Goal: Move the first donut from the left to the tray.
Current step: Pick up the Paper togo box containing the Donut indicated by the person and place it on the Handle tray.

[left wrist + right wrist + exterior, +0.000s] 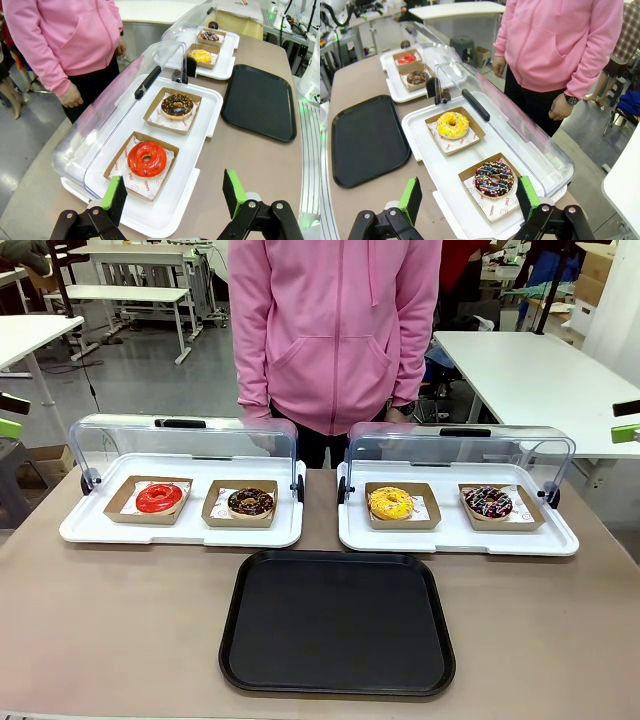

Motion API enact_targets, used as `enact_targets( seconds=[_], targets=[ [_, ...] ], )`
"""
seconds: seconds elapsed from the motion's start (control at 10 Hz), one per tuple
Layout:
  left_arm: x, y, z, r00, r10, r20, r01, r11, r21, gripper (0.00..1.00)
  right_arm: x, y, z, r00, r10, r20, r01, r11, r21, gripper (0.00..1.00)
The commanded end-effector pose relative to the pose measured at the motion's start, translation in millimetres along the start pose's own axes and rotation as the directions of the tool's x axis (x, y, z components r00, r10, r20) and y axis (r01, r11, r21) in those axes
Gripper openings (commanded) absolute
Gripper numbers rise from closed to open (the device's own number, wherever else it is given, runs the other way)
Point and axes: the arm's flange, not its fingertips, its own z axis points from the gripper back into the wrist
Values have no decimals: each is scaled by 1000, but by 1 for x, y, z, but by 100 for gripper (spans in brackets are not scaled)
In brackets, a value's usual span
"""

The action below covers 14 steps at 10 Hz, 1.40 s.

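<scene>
The red-glazed donut sits in a brown cardboard holder at the left end of the left white display tray, whose clear lid stands raised. In the left wrist view the donut lies just ahead of my open left gripper, nothing between its green pads. The black tray lies bare at the table's front middle, also seen as the tray and the tray. My right gripper is open, hovering over the right display tray near a sprinkled chocolate donut.
A chocolate donut shares the left display tray. A yellow donut and a sprinkled donut sit in the right display tray. A person in a pink hoodie stands at the far side, hands down.
</scene>
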Motion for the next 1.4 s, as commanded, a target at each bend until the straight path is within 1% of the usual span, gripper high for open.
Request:
enact_targets(
  seconds=[0.0,1.3],
  targets=[
    [1,-1,0,1000,-10,21,10,1000,-2,100,1,-1,-2,1000,11,28,-11,1000,-6,100],
    [1,-1,0,1000,-10,21,10,1000,-2,100,1,-1,-2,1000,11,28,-11,1000,-6,100]
  ],
)
